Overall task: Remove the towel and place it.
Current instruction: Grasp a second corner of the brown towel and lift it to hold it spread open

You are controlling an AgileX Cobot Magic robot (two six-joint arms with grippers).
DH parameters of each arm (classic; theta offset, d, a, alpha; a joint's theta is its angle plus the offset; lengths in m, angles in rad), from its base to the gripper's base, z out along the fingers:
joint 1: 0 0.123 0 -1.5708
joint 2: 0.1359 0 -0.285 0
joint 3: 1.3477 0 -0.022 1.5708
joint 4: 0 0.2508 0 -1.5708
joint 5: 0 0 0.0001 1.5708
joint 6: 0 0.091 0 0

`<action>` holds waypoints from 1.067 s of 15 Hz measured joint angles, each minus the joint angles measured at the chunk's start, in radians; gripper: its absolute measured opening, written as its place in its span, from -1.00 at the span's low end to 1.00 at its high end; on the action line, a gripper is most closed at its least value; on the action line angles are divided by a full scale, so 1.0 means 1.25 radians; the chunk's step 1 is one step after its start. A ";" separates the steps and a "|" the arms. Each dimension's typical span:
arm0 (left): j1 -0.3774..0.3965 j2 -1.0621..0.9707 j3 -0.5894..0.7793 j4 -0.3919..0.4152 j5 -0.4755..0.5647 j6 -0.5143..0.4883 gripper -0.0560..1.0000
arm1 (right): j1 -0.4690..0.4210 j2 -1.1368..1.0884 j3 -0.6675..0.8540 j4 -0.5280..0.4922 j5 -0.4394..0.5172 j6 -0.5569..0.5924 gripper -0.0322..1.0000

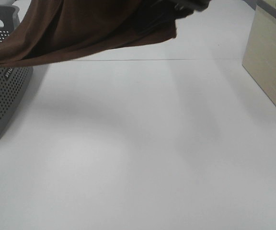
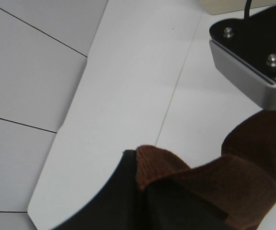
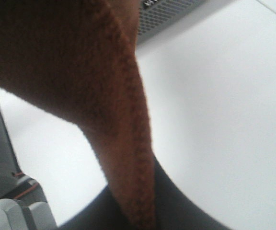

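Hoisted across the upper left of the high view: a large dark brown plush towel (image 1: 80, 28), hanging in the air and overlapping the grey perforated plastic basket (image 1: 4, 96) at the left edge; cannot tell whether touching. Pinched by the left jaws and the right jaws alike, each pair pressed together on a fold. Judged about halfway: lifted, not yet placed. Left: lowering onto the white bench (image 1: 152, 153) below.

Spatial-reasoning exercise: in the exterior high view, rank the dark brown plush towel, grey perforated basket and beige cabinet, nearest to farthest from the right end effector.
1. Dark brown plush towel, in the right end effector.
2. Beige cabinet, right edge.
3. Grey perforated basket, far left.
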 joint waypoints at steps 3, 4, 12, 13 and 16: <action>0.002 0.001 0.000 0.029 -0.090 0.000 -0.89 | 0.000 0.001 -0.230 -0.310 0.117 0.230 -0.92; 0.002 0.001 0.000 0.046 -0.124 0.000 -0.89 | 0.000 0.003 -0.301 -0.382 0.148 0.266 -0.92; 0.168 0.044 0.000 0.075 -0.450 -0.041 -0.89 | -0.006 0.127 -0.623 -0.708 -0.038 0.284 -0.92; 0.189 0.066 0.000 0.075 -0.500 -0.042 -0.89 | -0.006 0.138 -0.628 -0.712 -0.117 0.286 -0.92; 0.242 0.128 0.000 0.075 -0.664 -0.042 -0.89 | -0.009 0.171 -0.632 -0.753 -0.274 0.318 -0.92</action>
